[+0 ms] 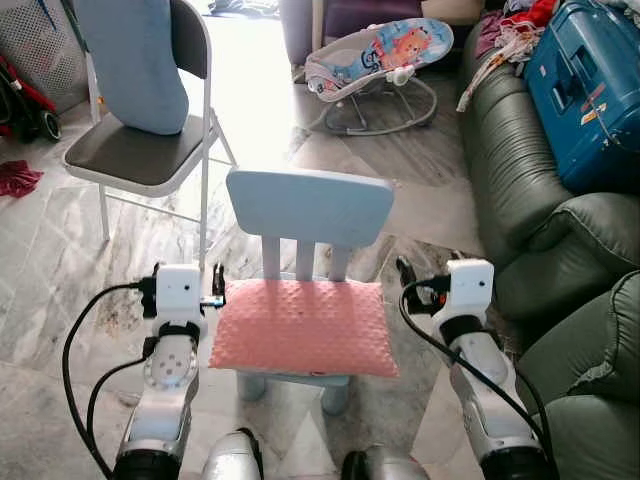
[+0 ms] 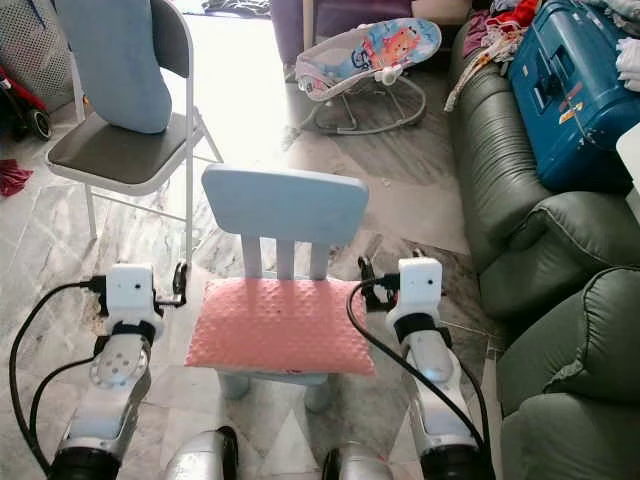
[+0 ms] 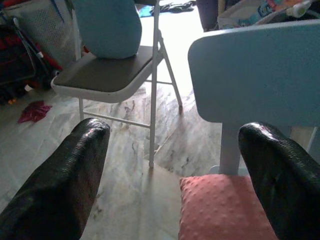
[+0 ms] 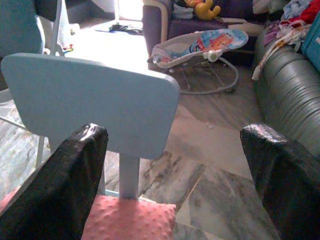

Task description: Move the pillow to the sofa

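**Grippers flank the pink pillow, both empty**

While the pink pillow [image 1: 303, 327] lies flat on the seat of the small blue chair [image 1: 309, 207], the head views put the left gripper [image 1: 217, 283] at its 9 o'clock edge and the right gripper [image 1: 405, 273] up at its 2 o'clock corner, both just beside it and gripping nothing. Over at 3 o'clock sits the green sofa [image 1: 520, 190], with a blue suitcase [image 1: 585, 85] on it. At 11 o'clock, a folding chair [image 1: 140, 150] carries a blue cushion [image 1: 135, 60]; a baby bouncer [image 1: 380, 60] stands at 1 o'clock.

Left wrist view now: the two black fingers [image 3: 60, 185] are spread wide, a pillow corner showing between them, no visible contact.

Right wrist view: fingers [image 4: 55, 185] wide apart as well, the pillow's edge low between them, the chair back straight ahead.
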`<state>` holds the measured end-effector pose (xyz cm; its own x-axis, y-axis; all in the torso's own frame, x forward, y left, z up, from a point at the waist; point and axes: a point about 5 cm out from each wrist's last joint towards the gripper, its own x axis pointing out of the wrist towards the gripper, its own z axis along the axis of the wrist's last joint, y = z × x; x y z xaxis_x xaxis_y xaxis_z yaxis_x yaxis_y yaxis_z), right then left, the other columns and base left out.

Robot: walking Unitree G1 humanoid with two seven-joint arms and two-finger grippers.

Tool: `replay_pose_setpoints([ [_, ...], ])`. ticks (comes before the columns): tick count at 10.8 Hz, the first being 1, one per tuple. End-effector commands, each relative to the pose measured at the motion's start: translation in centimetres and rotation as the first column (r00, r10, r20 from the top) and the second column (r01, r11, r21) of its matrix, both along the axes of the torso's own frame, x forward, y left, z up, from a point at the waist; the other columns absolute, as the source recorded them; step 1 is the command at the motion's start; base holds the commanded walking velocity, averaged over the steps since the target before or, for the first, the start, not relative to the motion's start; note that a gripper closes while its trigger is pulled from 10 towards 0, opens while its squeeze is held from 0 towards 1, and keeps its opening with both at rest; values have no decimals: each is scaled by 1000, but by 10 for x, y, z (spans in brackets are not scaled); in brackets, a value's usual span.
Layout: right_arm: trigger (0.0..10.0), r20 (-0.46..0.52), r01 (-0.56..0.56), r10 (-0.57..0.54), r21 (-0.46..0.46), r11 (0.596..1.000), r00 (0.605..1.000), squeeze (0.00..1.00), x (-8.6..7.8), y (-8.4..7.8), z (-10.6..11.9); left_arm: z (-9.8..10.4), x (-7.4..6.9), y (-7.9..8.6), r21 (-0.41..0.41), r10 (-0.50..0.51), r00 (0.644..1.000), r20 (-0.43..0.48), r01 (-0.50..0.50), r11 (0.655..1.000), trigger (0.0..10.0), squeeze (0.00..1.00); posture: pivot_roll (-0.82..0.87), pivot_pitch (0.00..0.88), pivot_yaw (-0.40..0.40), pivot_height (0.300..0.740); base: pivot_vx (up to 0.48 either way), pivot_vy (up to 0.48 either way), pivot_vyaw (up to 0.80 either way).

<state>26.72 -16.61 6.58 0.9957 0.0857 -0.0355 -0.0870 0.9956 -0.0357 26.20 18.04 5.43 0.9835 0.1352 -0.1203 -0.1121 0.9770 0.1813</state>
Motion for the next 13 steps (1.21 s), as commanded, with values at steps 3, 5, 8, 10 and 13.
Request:
replay_pose_setpoints([
  [3, 10000, -20, 13, -13, 18, 1000, 1000, 0, -3, -1, -3, 2, -2, 5, 14, -4, 1000, -6, 4, 1000, 10000, 0, -11, 148, -32, 740, 0, 0, 0],
  [5, 10000, -24, 12, -12, 18, 1000, 1000, 0, -4, -1, -4, 1, -3, 6, 17, 0, 1000, -9, 0, 1000, 10000, 0, -11, 150, -34, 740, 0, 0, 0],
  [8, 10000, -28, 12, -11, 22, 1000, 1000, 0, -4, -2, -5, 1, -3, 5, 17, 2, 1000, -10, -2, 1000, 10000, 0, -10, 152, -35, 695, 0, 0, 0],
  [10, 10000, -28, 9, -8, 25, 1000, 1000, 0, -4, -1, -5, 2, -1, 5, 18, 2, 1000, -9, -2, 1000, 10000, 0, -7, 151, -35, 661, 0, 0, 0],
  [13, 10000, -23, 4, -4, 31, 1000, 1000, 0, -2, 0, -4, 3, 0, 5, 20, 4, 1000, -5, -4, 1000, 10000, 0, -3, 147, -38, 601, 0, 0, 0],
])
